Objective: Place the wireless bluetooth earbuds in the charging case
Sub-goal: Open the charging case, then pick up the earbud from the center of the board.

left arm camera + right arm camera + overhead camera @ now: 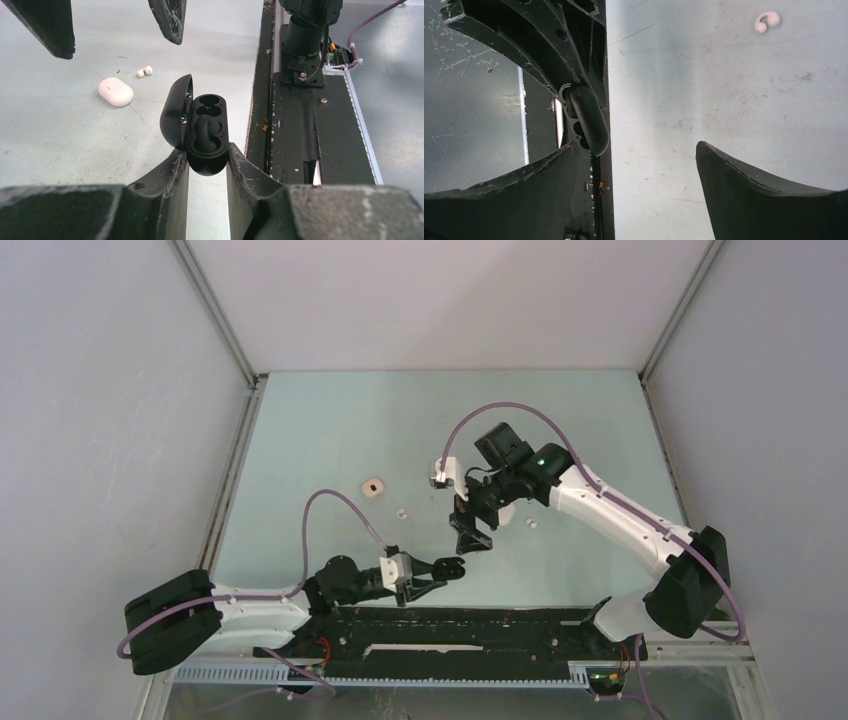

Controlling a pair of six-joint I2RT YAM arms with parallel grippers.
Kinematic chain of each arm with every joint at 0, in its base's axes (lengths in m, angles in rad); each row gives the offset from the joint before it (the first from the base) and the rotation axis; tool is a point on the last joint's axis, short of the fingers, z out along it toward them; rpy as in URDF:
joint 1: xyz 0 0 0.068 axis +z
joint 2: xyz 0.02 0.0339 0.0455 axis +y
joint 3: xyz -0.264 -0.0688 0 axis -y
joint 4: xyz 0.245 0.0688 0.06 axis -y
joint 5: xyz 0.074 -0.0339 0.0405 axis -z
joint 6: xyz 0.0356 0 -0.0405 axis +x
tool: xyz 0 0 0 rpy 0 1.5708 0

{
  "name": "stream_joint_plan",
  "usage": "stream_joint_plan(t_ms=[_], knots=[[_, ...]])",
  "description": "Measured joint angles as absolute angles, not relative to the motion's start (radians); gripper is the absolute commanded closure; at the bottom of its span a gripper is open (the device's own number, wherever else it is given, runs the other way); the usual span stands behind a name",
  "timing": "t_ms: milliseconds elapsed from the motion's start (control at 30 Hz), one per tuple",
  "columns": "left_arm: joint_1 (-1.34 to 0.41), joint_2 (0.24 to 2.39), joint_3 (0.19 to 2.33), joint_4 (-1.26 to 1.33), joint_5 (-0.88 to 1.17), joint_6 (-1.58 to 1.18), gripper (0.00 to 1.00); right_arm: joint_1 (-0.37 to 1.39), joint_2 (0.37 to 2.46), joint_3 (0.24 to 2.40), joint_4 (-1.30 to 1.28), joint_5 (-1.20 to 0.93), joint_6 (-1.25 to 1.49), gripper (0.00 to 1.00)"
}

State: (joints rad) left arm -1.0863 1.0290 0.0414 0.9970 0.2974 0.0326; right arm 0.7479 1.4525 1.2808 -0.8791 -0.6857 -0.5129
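The left gripper (pixel 207 156) is clamped on the black charging case (pixel 206 125), whose lid stands open. 1 well seems to hold a black earbud (pixel 204 134); the other looks empty. The right gripper (pixel 634 147) hovers just beside the case, spread wide and empty. This looks like a pause between insertions. Next it must pinch another bud and align it over the free well. 2 pale earbuds (pixel 144 72) lie well apart on the desk (pixel 60 145).

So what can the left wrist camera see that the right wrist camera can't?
Only the left wrist view shows inside the open black case, with one black earbud seated, plus a pale case and one white earbud. Only the right wrist view shows the other white earbud. Both show the black case pinched in the left jaws.
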Motion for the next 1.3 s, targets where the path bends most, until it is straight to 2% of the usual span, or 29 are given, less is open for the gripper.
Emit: stream_joint_plan(t_ms=[33,67,100,233,333,367,467,600,733,833,1000,1167,1300], knots=[[-1.086,1.03,0.041,0.998,0.294,0.027,1.0,0.741,1.448,1.281,-0.879,-0.687,-0.512,0.11],[-1.086,1.03,0.041,0.999,0.292,0.025,1.0,0.735,1.443,1.281,-0.879,-0.689,-0.511,0.02],[-1.086,1.029,0.041,1.0,0.29,0.024,1.0,0.725,1.436,1.281,-0.879,-0.689,-0.509,0.0],[-1.086,0.993,0.041,0.978,0.263,0.022,1.0,0.67,1.388,1.28,-0.833,-0.643,-0.475,0.0],[-1.086,0.904,0.041,0.928,0.201,0.015,1.0,0.566,1.35,1.266,-0.716,-0.617,-0.403,0.0],[-1.086,0.864,0.04,0.911,0.174,0.01,1.0,0.519,1.345,1.257,-0.665,-0.618,-0.367,0.02],[-1.086,0.722,0.021,0.857,0.076,-0.003,1.0,0.407,1.392,1.258,-0.544,-0.647,-0.291,0.29],[-1.086,0.518,0.012,0.759,-0.032,-0.015,1.0,0.362,1.622,1.366,-0.5,-0.71,-0.251,0.5],[-1.086,0.302,0.012,0.664,-0.114,-0.033,1.0,0.377,1.879,1.514,-0.51,-0.702,-0.22,0.55],[-1.086,0.224,0.012,0.623,-0.156,-0.044,1.0,0.393,2.037,1.604,-0.521,-0.648,-0.2,0.65],[-1.086,0.283,0.012,0.592,-0.175,-0.046,1.0,0.433,2.197,1.748,-0.553,-0.582,-0.186,0.75],[-1.086,0.405,0.012,0.604,-0.173,-0.045,1.0,0.496,2.269,1.874,-0.583,-0.537,-0.184,0.79],[-1.086,0.422,0.012,0.62,-0.172,-0.045,1.0,0.551,2.313,1.964,-0.604,-0.488,-0.183,0.8]])
